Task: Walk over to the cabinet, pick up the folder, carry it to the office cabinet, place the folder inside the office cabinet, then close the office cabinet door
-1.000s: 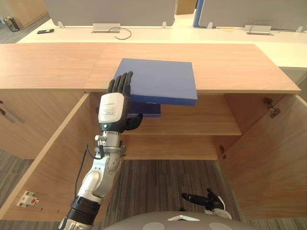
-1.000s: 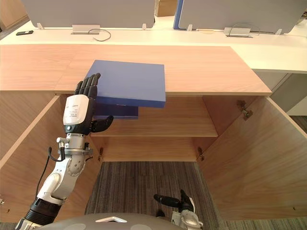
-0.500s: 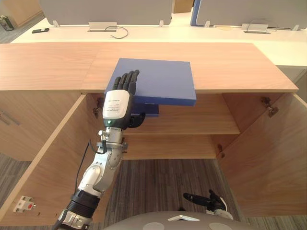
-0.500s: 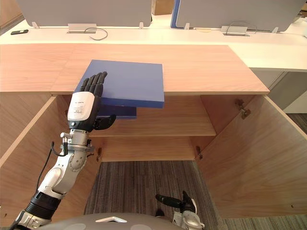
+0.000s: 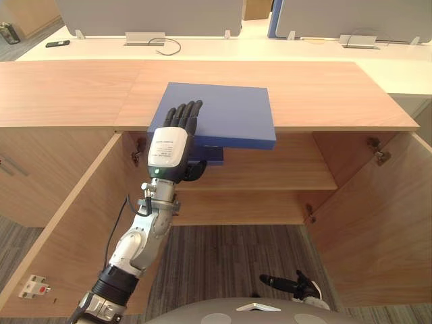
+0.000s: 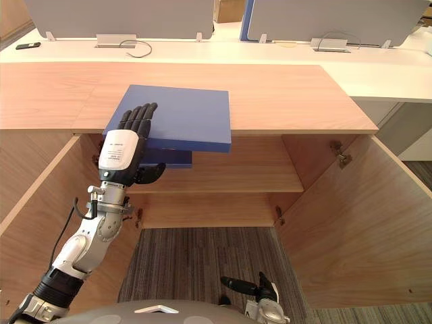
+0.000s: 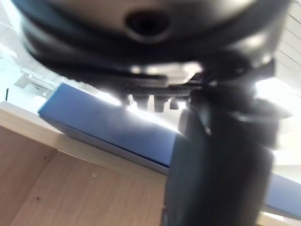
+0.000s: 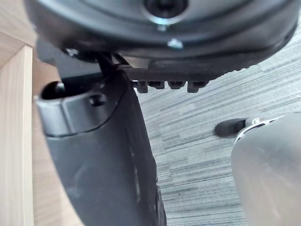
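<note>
So I'm standing right in front of the wooden cabinet (image 5: 324,94). The blue folder (image 5: 229,115) is lying flat on its top, turned a little, with its near edge sticking out past the front lip over the open inside.

My left hand (image 5: 169,145) is sitting at the folder's near left corner. The fingers (image 5: 183,116) are lying straight and slightly fanned over the blue top. The thumb (image 5: 194,170) is poking out sideways underneath the overhang. In the left wrist view the folder's edge is sitting between the fingers and the thumb, but I can't tell if the thumb is actually pressing on it, so I'm not calling it a pinch.

A darker blue slab (image 5: 210,155) is showing right below the overhang. I can't tell whether it's part of the folder or something lying on the shelf (image 5: 290,172) that's running across the inside.

Both doors are hanging wide open, the left door (image 5: 74,223) and the right door (image 5: 378,229).

My right hand (image 5: 289,283) is hanging low over the grey carpet (image 5: 223,256), well apart from the folder. Its fingers are loosely stretched out and holding nothing.

Behind the cabinet a white bench (image 5: 216,48) is carrying a grey box (image 5: 145,38), with a cable (image 5: 174,46) looping off it.
</note>
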Controlling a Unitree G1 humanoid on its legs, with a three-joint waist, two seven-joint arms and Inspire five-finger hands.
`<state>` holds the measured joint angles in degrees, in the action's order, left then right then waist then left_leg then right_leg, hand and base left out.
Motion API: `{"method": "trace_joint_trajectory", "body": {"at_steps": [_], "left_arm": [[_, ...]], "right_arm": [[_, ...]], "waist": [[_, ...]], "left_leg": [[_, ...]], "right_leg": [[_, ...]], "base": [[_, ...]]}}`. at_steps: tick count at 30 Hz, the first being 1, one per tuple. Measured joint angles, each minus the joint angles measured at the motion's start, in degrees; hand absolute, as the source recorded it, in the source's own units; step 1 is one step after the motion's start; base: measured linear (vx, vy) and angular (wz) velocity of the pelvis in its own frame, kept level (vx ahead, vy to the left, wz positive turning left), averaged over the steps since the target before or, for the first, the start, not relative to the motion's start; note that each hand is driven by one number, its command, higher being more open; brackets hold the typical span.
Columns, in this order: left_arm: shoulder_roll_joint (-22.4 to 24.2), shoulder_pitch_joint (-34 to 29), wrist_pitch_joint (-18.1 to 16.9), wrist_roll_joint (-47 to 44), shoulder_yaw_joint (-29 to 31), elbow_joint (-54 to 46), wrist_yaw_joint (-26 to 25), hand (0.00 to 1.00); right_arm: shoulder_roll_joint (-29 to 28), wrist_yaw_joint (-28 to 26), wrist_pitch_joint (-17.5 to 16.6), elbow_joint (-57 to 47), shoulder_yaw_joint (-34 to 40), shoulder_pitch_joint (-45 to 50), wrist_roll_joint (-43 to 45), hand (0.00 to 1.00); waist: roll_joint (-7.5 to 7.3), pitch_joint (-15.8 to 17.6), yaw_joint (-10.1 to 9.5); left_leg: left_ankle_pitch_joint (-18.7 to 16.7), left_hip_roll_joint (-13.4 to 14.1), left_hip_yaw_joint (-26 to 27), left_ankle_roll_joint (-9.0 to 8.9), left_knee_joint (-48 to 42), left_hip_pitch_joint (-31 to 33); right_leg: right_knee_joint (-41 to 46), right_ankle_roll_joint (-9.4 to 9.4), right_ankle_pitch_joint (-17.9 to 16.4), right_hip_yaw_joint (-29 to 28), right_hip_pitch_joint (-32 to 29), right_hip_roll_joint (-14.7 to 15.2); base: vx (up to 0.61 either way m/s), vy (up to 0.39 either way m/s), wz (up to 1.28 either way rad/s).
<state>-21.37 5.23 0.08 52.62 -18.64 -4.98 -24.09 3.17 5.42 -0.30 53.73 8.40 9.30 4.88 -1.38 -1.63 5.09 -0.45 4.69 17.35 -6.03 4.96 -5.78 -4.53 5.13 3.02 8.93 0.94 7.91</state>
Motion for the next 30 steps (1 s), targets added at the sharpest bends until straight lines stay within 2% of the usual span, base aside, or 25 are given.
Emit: {"method": "trace_joint_trajectory", "body": {"at_steps": [5,6,11,14,21,27,30], "left_arm": [[-0.8,5.6,0.0,0.0,-0.8,5.0,0.3,1.00],[-1.4,6.4,0.1,0.0,-0.8,5.7,0.3,0.00],[-3.5,10.0,0.2,2.2,-1.1,9.1,0.4,0.00],[-4.8,11.1,0.3,2.6,-1.2,9.7,0.5,0.00],[-6.9,16.9,0.1,6.6,-1.2,10.3,-0.6,0.00],[-6.4,17.2,0.1,6.7,-1.3,11.1,-1.0,0.00],[-5.0,14.1,1.4,6.7,-1.7,5.7,0.2,0.00]], "right_arm": [[0.7,0.0,0.0,0.6,0.0,0.5,0.0,1.00],[0.8,0.0,0.0,0.6,0.0,0.7,0.0,1.00],[1.0,0.0,0.0,0.8,0.2,1.8,0.1,1.00],[1.1,0.0,0.0,1.8,0.6,2.3,0.3,1.00],[1.1,0.0,0.0,1.8,1.1,2.8,0.6,1.00],[1.2,0.0,0.0,2.4,1.5,2.8,1.1,1.00],[1.2,0.0,0.0,2.7,1.8,2.8,1.1,1.00]], "waist": [[0.02,0.0,0.58],[0.02,0.0,0.91],[0.07,0.0,1.65],[0.10,0.1,2.91],[0.38,0.2,3.18],[0.64,0.4,3.26],[0.66,0.4,3.17]], "left_leg": [[0.0,0.0,0.3,-0.02,0.0,-0.4],[0.0,0.0,0.4,-0.03,0.0,-0.4],[-0.3,0.0,1.5,-0.14,0.0,-0.8],[-0.5,0.0,1.8,-0.12,0.0,-0.8],[-0.6,-0.1,2.0,-0.11,0.0,-1.2],[-0.7,-0.1,2.3,-0.12,0.1,-1.4],[-0.7,-0.1,2.1,-0.04,0.0,-1.2]], "right_leg": [[0.0,0.01,0.0,-0.2,0.2,0.0],[0.0,0.02,0.0,-0.3,0.2,0.0],[0.0,0.14,0.2,-1.4,-0.1,-0.1],[0.0,0.19,0.2,-1.5,-0.2,-0.1],[-0.3,0.17,0.3,-1.6,0.0,-0.1],[-0.3,0.18,0.3,-1.8,0.0,-0.1],[-0.1,0.20,0.3,-1.6,0.0,0.0]], "base": [[0.00,0.000,-0.01],[0.00,0.000,-0.04],[-0.01,-0.005,-0.11],[-0.02,-0.017,-0.04],[-0.03,-0.019,-0.02],[-0.03,-0.024,-0.02],[0.00,-0.014,0.02]]}}
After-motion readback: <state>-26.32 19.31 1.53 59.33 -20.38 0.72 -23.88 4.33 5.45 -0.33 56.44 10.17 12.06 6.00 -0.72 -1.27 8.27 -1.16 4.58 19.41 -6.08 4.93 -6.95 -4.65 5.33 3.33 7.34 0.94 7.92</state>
